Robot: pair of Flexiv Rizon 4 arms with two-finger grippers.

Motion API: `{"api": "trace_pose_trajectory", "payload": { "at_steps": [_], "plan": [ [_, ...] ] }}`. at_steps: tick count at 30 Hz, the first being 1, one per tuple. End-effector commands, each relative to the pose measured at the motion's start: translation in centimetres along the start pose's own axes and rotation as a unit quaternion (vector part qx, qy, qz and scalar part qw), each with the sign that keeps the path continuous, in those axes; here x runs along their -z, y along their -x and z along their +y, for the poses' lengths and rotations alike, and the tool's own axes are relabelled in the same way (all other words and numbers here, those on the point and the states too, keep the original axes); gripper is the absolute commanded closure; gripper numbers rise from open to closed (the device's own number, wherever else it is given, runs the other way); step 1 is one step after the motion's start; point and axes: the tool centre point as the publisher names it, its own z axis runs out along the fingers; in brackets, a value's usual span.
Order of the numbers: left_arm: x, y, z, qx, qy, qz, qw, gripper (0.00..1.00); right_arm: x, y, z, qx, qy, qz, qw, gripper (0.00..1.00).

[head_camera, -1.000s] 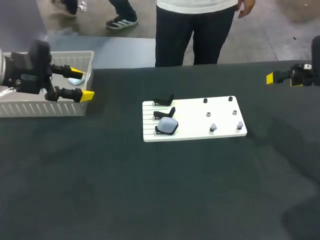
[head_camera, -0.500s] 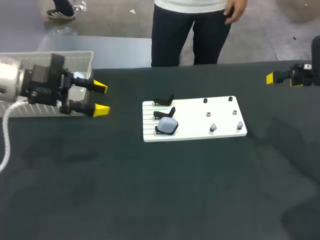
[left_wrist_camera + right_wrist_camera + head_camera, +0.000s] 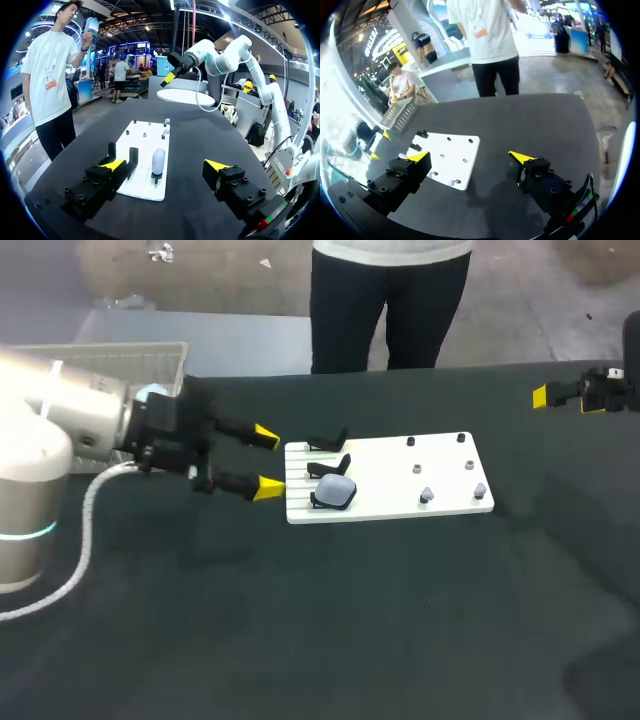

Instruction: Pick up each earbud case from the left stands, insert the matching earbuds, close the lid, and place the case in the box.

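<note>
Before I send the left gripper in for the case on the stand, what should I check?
1. left gripper open and empty: ok.
2. earbud case sitting on its stand: ok.
3. left gripper at the case: not ok, it is short of the board edge.
4. right gripper open, away from the board: ok.
5. earbuds waiting on the board: ok.

L hand [image 3: 266,461] open, beside white board [image 3: 392,472].
</note>
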Motion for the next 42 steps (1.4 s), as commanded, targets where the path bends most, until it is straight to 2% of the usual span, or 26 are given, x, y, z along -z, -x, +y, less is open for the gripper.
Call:
{"api": "trace_pose_trajectory", "payload": {
  "at_steps": [1,15,23,24,29,42],
  "plan": [
    [-1.8,0.1,1.0,0.001,-0.013,0.005,1.000,0.00,-0.2,0.0,-0.1,0.000,0.001,0.000,1.000,0.00],
    [-1.8,0.1,1.0,0.001,-0.013,0.005,1.000,0.00,-0.2,0.0,-0.1,0.000,0.001,0.000,1.000,0.00],
    [-3.2,-1.3,0.7,-0.045,0.020,-0.007,0.999,0.00,-0.2,0.0,-0.1,0.000,0.001,0.000,1.000,0.00],
    [-3.2,-1.4,0.8,-0.032,0.028,-0.006,0.999,0.00,-0.2,0.0,-0.1,0.000,0.001,0.000,1.000,0.00],
    [-3.9,-1.9,1.0,-0.030,0.040,-0.009,0.999,0.00,-0.2,0.0,-0.1,0.000,0.001,0.000,1.000,0.00],
    [-6.1,-2.9,1.1,-0.016,0.030,-0.021,0.999,0.00,-0.2,0.0,-0.1,0.000,0.001,0.000,1.000,0.00]
  ]
}}
